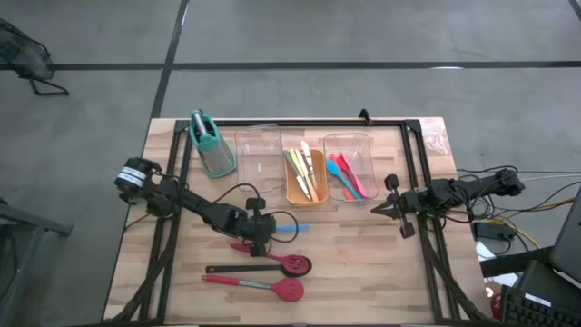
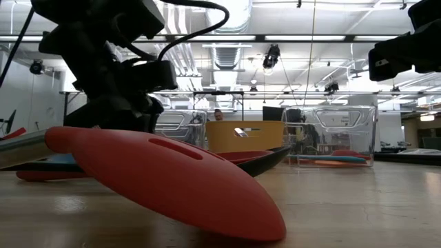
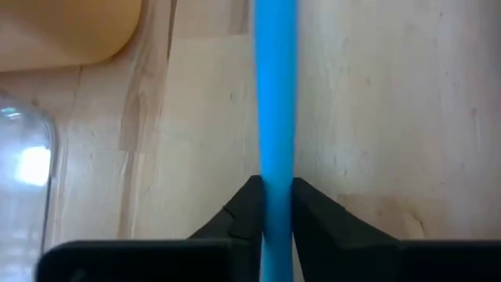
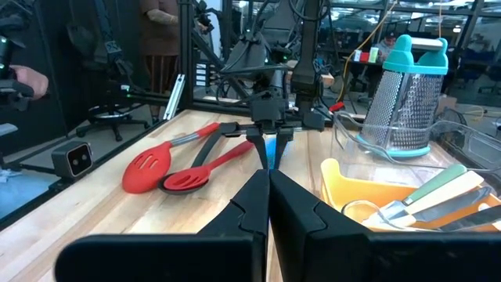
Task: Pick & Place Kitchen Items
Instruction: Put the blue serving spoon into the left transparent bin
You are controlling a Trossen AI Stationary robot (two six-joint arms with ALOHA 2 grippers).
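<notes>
At the far left of the table stands the teal-and-grey holder, upright. In front of it, the left gripper is low over the table, and its two fingers press on the handle of the blue spoon, one on each side. The spoon lies on the wood, just before the orange tray. Near it lie two red-headed spoons, side by side. The orange tray holds pale and green utensils, and the clear tray to its right holds pink, orange and teal ones. At the right edge the right gripper waits with fingers pressed together, holding nothing.
</notes>
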